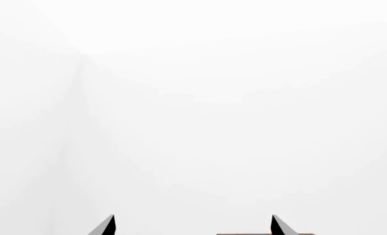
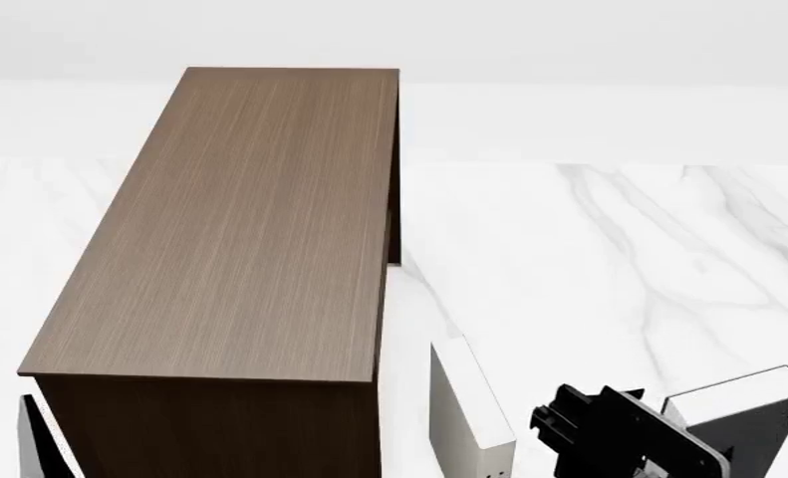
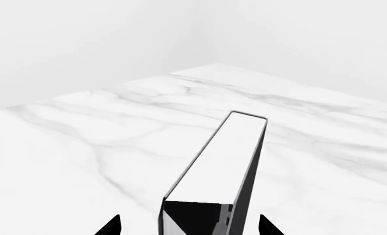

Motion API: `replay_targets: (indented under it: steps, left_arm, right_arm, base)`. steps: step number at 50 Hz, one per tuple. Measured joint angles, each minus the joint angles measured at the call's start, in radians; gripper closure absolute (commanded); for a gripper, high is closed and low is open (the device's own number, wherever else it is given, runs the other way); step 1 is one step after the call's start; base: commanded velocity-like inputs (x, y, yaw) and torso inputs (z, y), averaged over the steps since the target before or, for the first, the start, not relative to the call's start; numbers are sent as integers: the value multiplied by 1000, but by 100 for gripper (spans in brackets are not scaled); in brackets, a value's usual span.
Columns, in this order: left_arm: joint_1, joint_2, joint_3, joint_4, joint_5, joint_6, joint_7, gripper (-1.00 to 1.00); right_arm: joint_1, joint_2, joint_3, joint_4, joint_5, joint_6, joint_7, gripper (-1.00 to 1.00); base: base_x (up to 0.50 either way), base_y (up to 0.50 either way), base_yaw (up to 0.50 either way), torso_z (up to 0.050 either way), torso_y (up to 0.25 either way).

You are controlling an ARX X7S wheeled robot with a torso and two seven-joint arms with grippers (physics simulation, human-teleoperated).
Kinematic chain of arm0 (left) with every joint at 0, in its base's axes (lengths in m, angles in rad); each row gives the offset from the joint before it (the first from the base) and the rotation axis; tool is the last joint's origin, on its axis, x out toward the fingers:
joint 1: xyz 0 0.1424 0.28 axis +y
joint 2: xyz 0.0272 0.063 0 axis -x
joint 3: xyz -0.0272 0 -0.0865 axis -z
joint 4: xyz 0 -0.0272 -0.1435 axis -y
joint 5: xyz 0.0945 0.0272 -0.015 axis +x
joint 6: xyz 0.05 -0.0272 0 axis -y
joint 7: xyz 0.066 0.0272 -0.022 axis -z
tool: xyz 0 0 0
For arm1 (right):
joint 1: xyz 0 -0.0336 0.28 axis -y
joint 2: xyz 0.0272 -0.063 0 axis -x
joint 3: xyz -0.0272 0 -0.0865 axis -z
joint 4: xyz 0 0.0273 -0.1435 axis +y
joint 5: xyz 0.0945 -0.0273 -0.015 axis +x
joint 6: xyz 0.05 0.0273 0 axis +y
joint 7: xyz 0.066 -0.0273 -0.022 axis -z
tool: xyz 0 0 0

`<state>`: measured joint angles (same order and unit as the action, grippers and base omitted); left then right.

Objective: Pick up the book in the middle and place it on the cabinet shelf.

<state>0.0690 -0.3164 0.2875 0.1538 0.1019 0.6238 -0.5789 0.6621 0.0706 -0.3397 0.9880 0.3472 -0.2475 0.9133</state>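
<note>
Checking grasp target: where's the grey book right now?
In the head view the book stands at the lower right on the marble surface, beside the right claw; the right wrist view shows it between the claw's fingertips.

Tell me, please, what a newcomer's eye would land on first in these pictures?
First the cabinet shelf, a long dark wooden box filling the head view's left half, its top bare. Then the right gripper with the book between its fingertips, over the white marble floor.
</note>
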Motion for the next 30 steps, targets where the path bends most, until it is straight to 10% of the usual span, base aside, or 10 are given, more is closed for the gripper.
replay_targets:
  steps: [2, 3, 30]
  left_arm:
    - [0, -1, 1, 2, 0, -2, 0, -100]
    - [0, -1, 1, 3, 0, -2, 0, -100]
    - [-4, -8, 15, -12, 1, 8, -7, -100]
  right_arm:
    - [6, -2, -1, 18, 0, -11, -2, -100]
    - [9, -3, -2, 25, 1, -15, -3, 100]
    - [28, 13, -26, 39, 56, -27, -35, 100]
  base:
    - [0, 0, 0, 0, 0]
    - [0, 0, 0, 0, 0]
    - [0, 0, 1, 0, 0]
